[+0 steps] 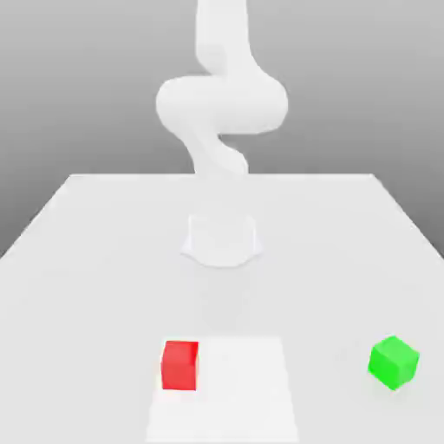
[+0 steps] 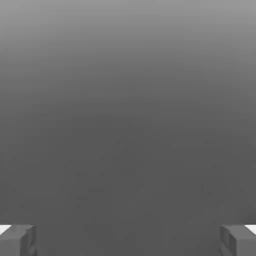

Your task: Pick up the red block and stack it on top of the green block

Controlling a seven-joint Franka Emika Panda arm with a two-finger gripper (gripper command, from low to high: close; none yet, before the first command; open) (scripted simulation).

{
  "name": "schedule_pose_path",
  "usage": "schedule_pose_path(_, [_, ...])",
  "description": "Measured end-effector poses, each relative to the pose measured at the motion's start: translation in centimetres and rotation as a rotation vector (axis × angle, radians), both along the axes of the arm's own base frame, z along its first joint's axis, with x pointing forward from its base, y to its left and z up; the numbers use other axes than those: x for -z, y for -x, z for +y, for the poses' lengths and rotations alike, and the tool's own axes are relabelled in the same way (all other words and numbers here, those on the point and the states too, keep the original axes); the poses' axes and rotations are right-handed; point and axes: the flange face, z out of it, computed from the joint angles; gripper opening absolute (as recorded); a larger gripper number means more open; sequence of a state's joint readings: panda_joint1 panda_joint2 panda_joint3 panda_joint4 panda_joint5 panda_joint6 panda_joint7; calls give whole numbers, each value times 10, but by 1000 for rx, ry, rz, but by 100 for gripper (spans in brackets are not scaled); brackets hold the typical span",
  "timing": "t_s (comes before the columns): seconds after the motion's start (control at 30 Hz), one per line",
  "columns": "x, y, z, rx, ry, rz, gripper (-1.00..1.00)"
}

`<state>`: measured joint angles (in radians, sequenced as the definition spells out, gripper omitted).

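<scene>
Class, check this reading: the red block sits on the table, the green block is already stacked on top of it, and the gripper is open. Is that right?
Not quite. The green block is not stacked; it sits on the table, apart from the red block, toward the exterior view's right. The exterior view shows this. The gripper is open, as stated.

place: simulated test bench | cues: plain white table (image 1: 104, 251), blank grey backdrop

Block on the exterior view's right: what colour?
Green block, clearest in the exterior view.
</scene>
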<state>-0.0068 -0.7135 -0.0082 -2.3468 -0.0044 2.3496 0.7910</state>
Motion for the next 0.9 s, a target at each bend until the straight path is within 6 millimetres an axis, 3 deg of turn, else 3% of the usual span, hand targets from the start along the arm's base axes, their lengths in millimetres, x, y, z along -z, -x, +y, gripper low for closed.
schedule_pose_path(0.17, [117,-52,-16,12,5,184,0])
schedule_pose_path(0.33, [233,-68,-32,21,4,358,0])
schedule_pose_path(0.47, [324,-60,-43,28,-3,498,0])
schedule_pose_path(0.63, [427,-23,-54,36,-18,671,0])
schedule_pose_path(0.87, [510,-11,-55,34,-21,716,0])
schedule_pose_path(0.9, [515,-11,-55,34,-21,716,-100])
